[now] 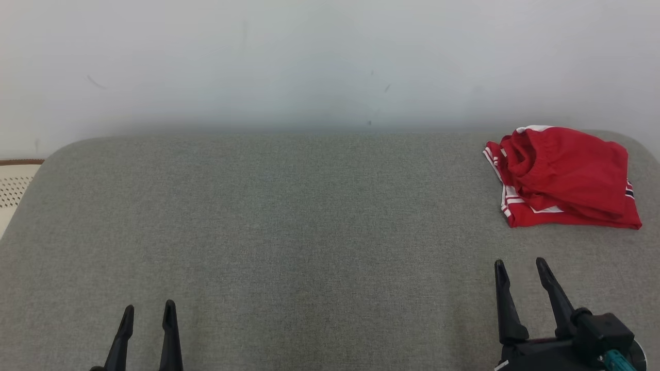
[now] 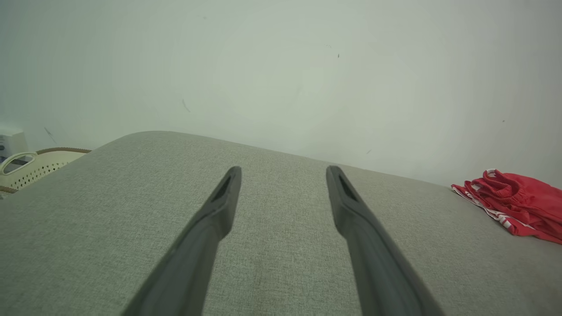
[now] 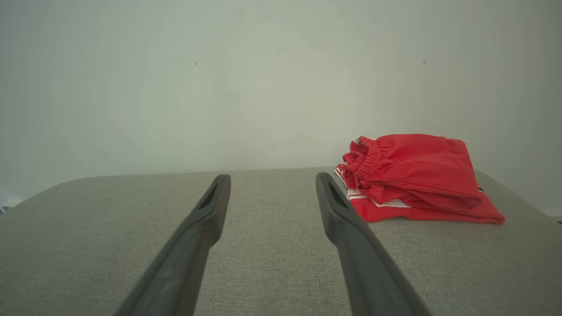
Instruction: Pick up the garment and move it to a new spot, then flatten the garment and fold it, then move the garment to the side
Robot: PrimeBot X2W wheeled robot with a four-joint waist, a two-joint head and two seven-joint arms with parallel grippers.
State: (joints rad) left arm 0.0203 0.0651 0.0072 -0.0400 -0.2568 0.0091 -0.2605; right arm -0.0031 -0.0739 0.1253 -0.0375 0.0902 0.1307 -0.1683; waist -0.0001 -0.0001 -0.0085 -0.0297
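Observation:
The garment (image 1: 564, 175) is a red pair of shorts with white stripes, lying folded in a compact stack at the far right of the grey padded table (image 1: 289, 216). It also appears at the right edge of the left wrist view as the garment (image 2: 518, 204) and right of centre in the right wrist view as the garment (image 3: 417, 177). My right gripper (image 1: 521, 264) stands open just in front of it, apart from the cloth, with nothing between its fingers. My left gripper (image 1: 148, 307) is open and empty at the lower left, far from the shorts.
A pale wall runs behind the table's far edge. A cream perforated basket (image 1: 13, 188) stands beyond the table's left edge, seen too as the basket (image 2: 30, 169). The table has rounded far corners.

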